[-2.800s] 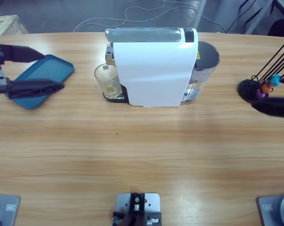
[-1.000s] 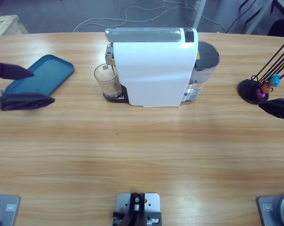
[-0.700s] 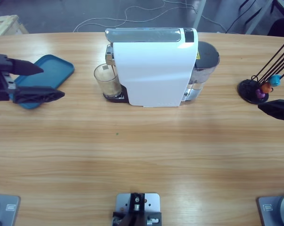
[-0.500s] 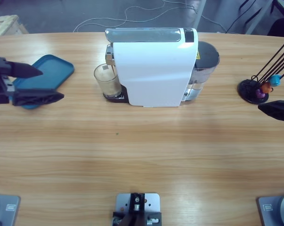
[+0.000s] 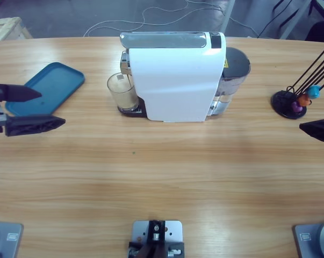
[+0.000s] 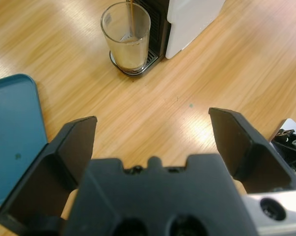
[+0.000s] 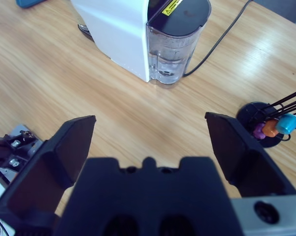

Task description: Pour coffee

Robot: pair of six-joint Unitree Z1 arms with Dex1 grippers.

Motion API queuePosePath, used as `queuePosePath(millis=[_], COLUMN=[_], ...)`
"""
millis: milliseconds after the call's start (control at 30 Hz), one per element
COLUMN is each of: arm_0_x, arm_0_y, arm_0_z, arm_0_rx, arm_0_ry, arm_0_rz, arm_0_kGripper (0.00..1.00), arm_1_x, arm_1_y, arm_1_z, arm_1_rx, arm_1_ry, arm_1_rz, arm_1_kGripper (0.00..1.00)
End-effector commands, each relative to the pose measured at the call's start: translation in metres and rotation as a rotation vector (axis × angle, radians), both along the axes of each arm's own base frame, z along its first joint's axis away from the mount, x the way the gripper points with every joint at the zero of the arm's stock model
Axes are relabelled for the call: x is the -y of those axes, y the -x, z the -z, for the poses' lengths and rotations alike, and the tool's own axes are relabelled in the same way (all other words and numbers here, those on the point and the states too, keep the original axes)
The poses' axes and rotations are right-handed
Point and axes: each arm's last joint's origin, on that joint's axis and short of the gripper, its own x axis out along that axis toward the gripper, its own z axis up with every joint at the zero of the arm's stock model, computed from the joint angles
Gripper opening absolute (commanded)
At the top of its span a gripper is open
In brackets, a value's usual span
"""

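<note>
Left hand (image 5: 30, 107): at the left edge of the surface (image 5: 162, 177), its jaws spread wide and holding nothing.
Tray (image 5: 49, 87): blue, flat on the surface, just beside the left hand.
Glass (image 5: 122, 92): upright on the machine's drip grid, under the spout; a thin brown stream of coffee (image 6: 131, 17) falls into it, and it is already partly full.
Machine (image 5: 175, 80): white, in the middle of the surface, with a clear water tank (image 7: 174, 46) at its back.
Capsule stand (image 5: 290, 102): black, with coloured capsules, near the right edge.
Right hand (image 7: 148, 142): at the right edge, jaws wide apart, empty.
</note>
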Motion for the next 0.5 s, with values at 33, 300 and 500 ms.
queuePosePath(millis=[33,300,500], arm_0_x=[-0.007,-0.016,-0.016], arm_0_y=[0.010,0.022,0.021], arm_0_z=[0.008,0.011,0.014], arm_0_rx=[-0.005,0.025,0.014], arm_0_ry=[0.010,0.026,0.017], arm_0_rz=[0.012,0.018,0.019], arm_0_kGripper=[1.000,1.000,1.000], arm_1_x=[0.002,0.000,-0.002], arm_1_y=[0.007,0.005,0.003], arm_1_z=[-0.003,-0.002,-0.002], arm_1_rx=[-0.001,-0.008,-0.015], arm_1_ry=[-0.027,-0.022,-0.024], arm_1_rz=[-0.024,-0.026,-0.034], arm_1_kGripper=[1.000,1.000,1.000])
